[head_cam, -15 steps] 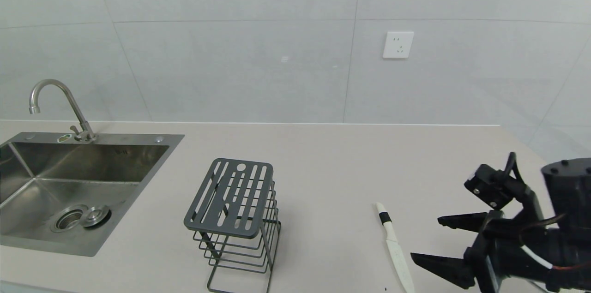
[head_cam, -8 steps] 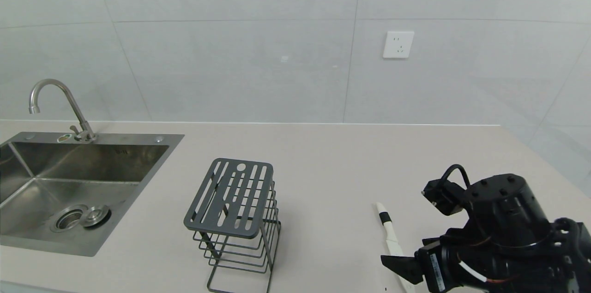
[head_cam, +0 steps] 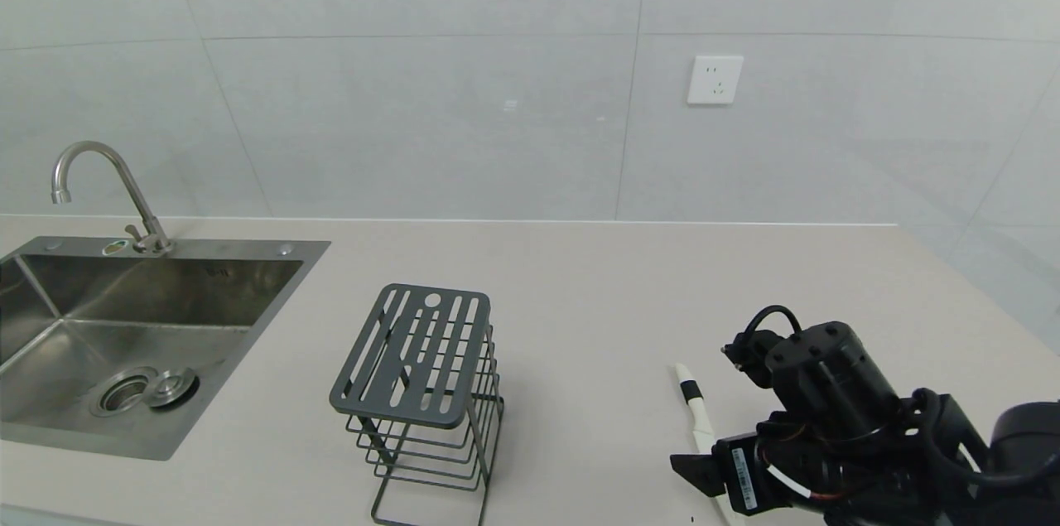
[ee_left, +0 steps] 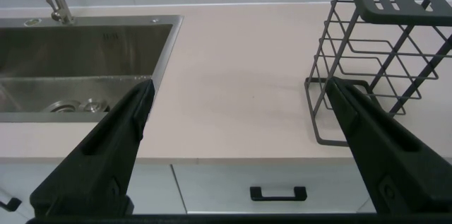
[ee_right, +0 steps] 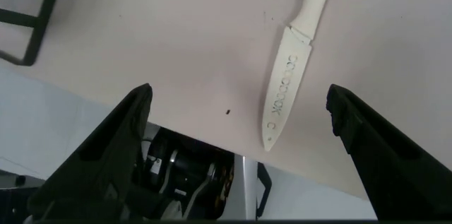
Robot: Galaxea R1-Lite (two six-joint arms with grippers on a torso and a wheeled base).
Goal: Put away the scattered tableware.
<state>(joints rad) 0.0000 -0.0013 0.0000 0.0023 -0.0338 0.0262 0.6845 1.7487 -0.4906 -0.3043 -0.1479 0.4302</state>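
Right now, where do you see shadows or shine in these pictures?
Head view: soft, even light; the rack throws hardly any shadow on the counter, and the steel sink has a dull sheen, no hard glare. Left wrist view: the sink's back wall shines palely. Right wrist view: the knife casts almost no shadow.

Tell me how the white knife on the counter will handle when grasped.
The knife lies flat on the counter, so getting under it may be hard. Thin and smooth-looking, it is probably light and stiff, and may slide when pushed. Its flat shape shouldn't roll.

Rack (head_cam: 412, 356) between sink (head_cam: 166, 294) and knife (head_cam: 702, 422)
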